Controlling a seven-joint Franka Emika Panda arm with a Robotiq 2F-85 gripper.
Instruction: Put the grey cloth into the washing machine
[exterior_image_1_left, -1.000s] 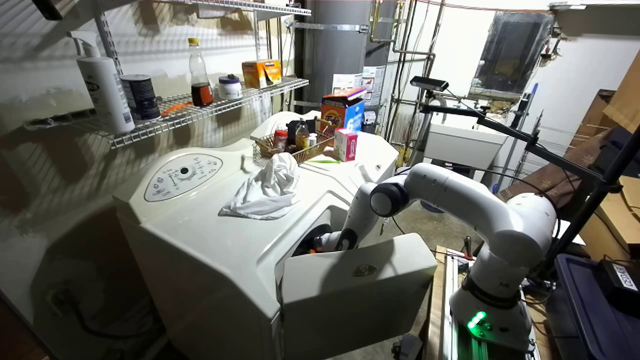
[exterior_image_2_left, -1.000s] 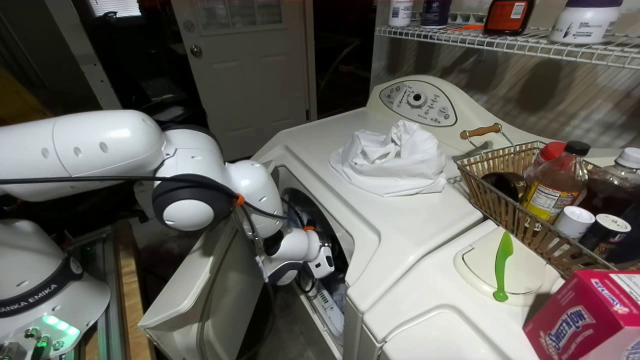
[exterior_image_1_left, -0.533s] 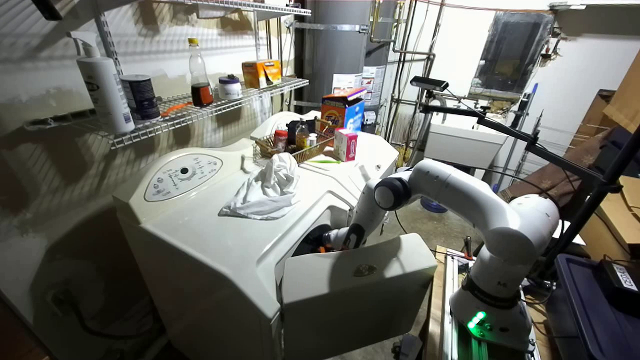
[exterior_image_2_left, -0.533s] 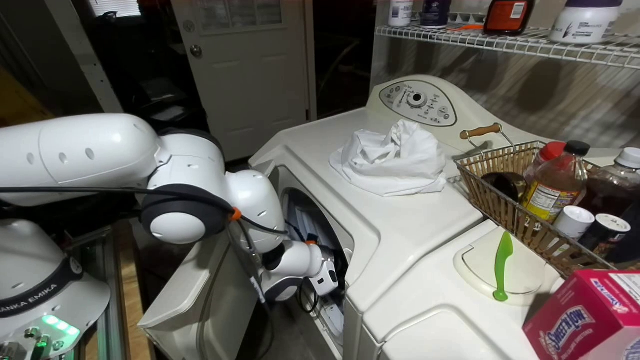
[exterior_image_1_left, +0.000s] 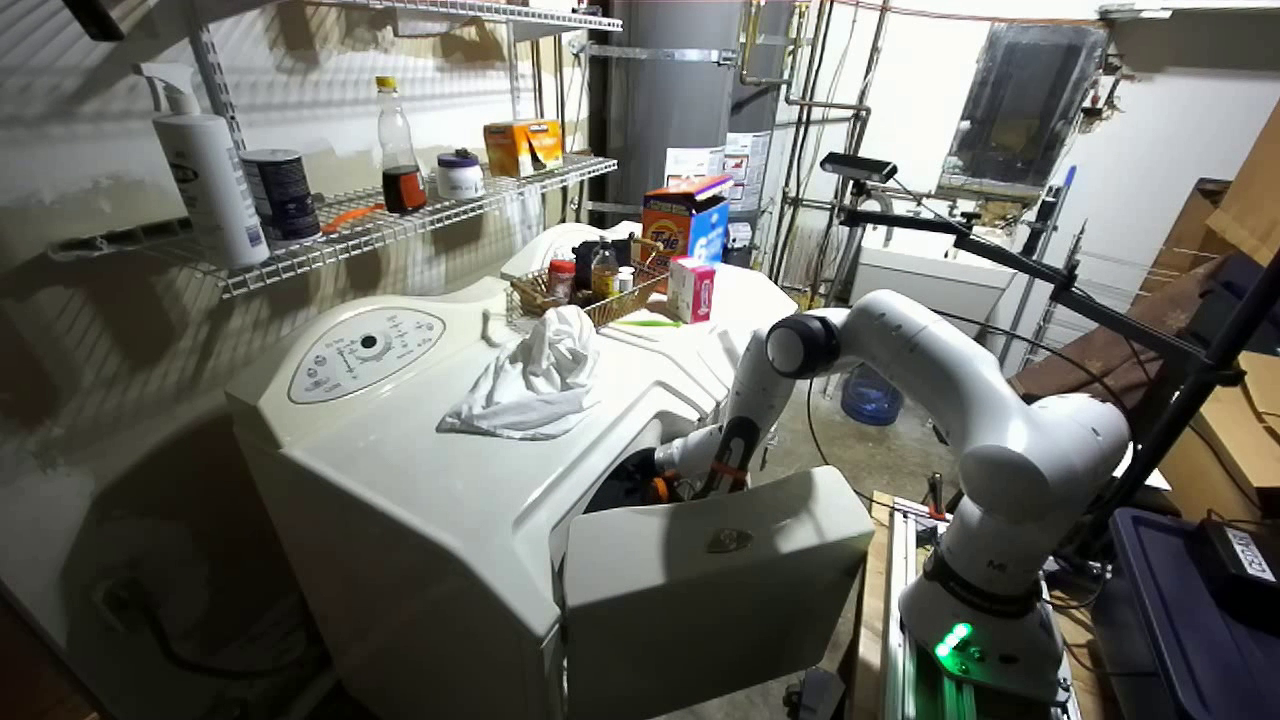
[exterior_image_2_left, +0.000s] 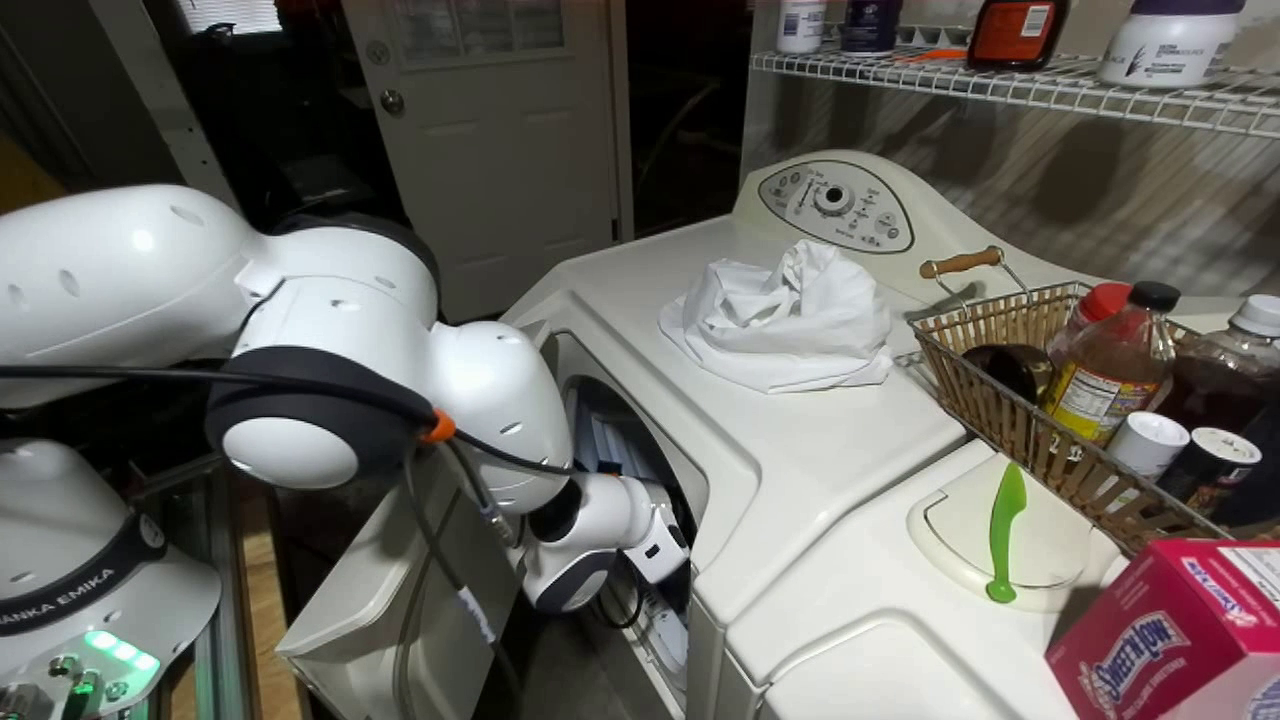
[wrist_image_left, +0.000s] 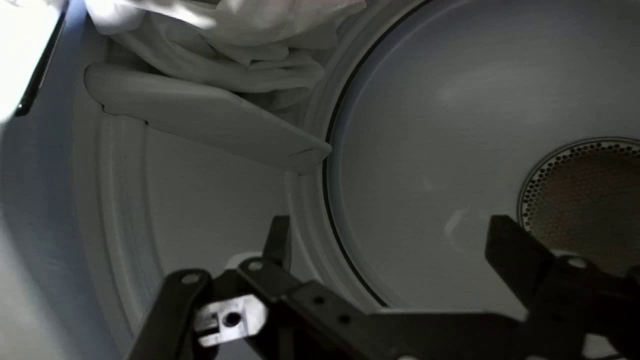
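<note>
Cloth (wrist_image_left: 235, 57) of soft, crumpled fabric, grey in the dim light, lies inside the drum (wrist_image_left: 215, 200) of the large white boxy washing machine (exterior_image_1_left: 450, 490), just beside a smooth pale ridge (wrist_image_left: 200, 112) on the drum wall; whether the two touch cannot be told. It looks to be the task's grey cloth, though its shade is hard to judge in there. The black two-fingered gripper (wrist_image_left: 390, 230) is at the washing machine's front, its fingers spread wide apart, with the drum's back wall (wrist_image_left: 440, 150) showing between them; the fabric lies well apart from both fingertips. On that back wall is a round brownish vent (wrist_image_left: 585, 200) with a perforated rim. The jointed white robot arm (exterior_image_1_left: 920, 355) stands in front of the washing machine, bent beside the flat white hinged door (exterior_image_1_left: 700, 600), which stands open there. In both exterior views a crumpled bright-white cloth (exterior_image_2_left: 785, 325) rests on top of the washing machine, before its oval, grey-marked control panel (exterior_image_2_left: 865, 215). Near the washing machine's side, toward a second white appliance (exterior_image_2_left: 880, 680), stands a rectangular brown slatted basket (exterior_image_2_left: 1020, 430) of bottles (exterior_image_2_left: 1110, 360). Beside the washing machine, on that appliance, are a slim green plastic utensil (exterior_image_2_left: 1005, 540) and a pink cardboard box (exterior_image_2_left: 1140, 640). A white wire shelf (exterior_image_2_left: 900, 80) runs above the washing machine's rear.
</note>
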